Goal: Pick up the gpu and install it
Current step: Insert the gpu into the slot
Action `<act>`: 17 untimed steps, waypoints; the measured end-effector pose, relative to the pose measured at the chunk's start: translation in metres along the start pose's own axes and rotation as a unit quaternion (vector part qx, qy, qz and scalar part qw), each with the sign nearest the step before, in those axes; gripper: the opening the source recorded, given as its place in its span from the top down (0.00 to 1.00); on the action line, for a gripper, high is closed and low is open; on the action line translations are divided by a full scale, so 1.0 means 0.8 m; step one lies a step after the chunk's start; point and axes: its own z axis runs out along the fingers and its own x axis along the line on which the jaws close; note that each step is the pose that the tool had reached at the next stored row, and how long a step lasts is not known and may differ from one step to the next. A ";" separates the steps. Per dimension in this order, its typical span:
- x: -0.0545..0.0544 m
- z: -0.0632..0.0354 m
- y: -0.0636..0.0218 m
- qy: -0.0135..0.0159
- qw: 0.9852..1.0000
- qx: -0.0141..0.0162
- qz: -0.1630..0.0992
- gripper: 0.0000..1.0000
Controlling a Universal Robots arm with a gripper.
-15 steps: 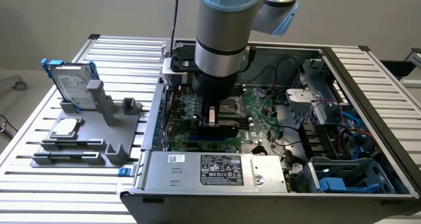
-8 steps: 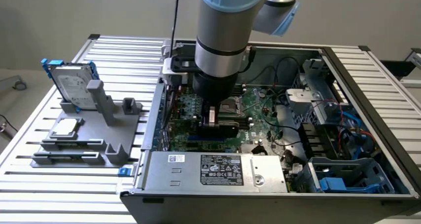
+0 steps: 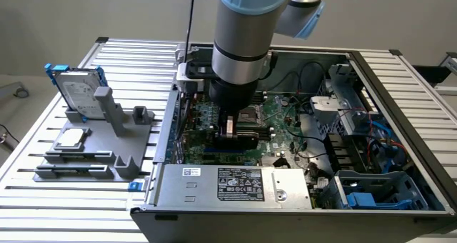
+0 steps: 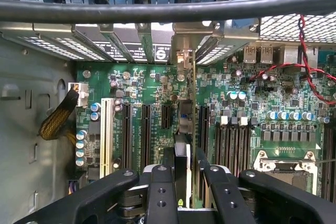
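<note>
We can't read any full text here. The power supply (image 3: 214, 192) carries a black rating label (image 3: 241, 184) with white print and rows of certification marks, too fine to make out. Next to it sits a small white sticker (image 3: 191, 171) with a blue mark, also unreadable. In the wrist view we see white print on the slot covers (image 4: 132, 52), one round logo (image 4: 160, 52), and white silkscreen on the motherboard (image 4: 157, 80), none of it legible.
</note>
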 end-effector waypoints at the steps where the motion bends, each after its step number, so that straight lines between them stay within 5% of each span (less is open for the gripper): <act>1: 0.000 0.000 0.000 0.000 1.000 -0.001 0.000 0.74; 17: 0.002 0.002 -0.004 0.000 1.000 -0.004 0.005 0.74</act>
